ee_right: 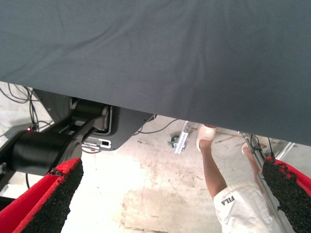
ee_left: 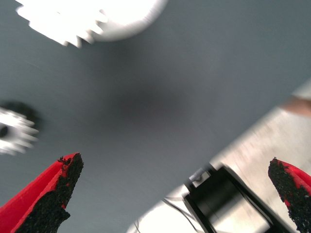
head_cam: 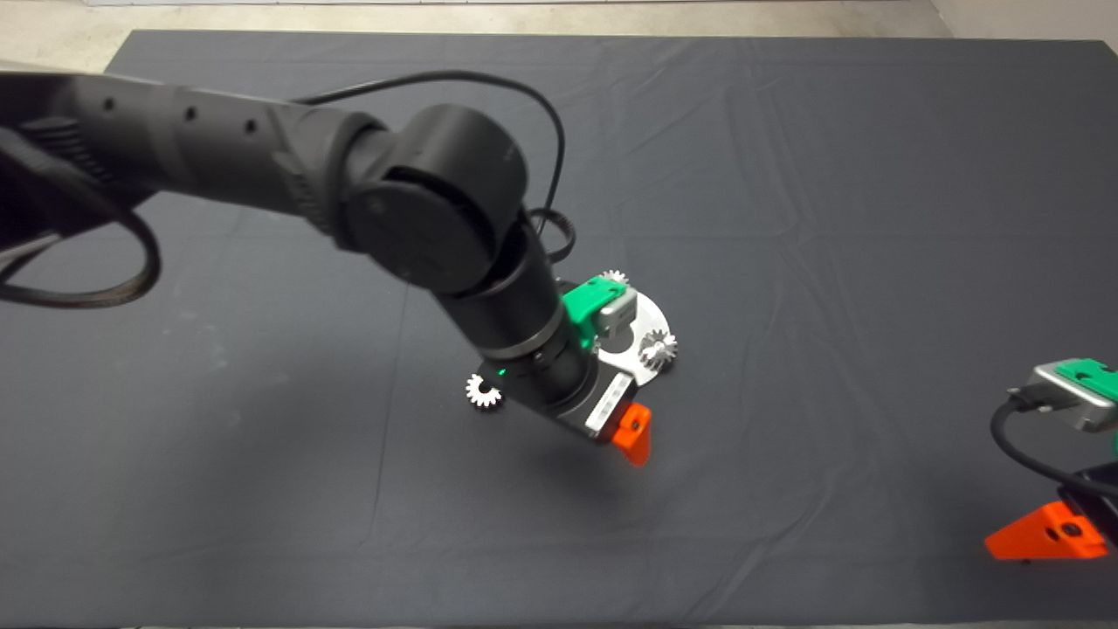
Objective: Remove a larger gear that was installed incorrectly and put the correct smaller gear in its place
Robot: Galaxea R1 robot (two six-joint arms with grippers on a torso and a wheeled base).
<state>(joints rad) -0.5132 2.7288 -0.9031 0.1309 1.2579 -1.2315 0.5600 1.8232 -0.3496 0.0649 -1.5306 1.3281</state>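
The left end effector hangs over the middle of the bench, just on the near side of a pale round plate, its fingers spread wide and holding nothing. On the plate's right rim sits a toothed gear, greyish with long teeth, which I take to be one of the smaller gears; a second gear peeks out at the plate's far edge, mostly hidden by the wrist. A small bright gear lies loose on the mat just left of the arm, apart from the plate, and looks like the smaller gear meant to go in. The right end effector waits at the bench's near right corner, fingers apart, empty; its camera shows floor and a person's legs. The step in hand appears to be fetching a gear. To do it well, the left end effector should centre over the chosen gear, descend straight until the pads bracket the teeth, close across the diameter, then lift vertically so it does not bind on any shaft or nudge the plate.
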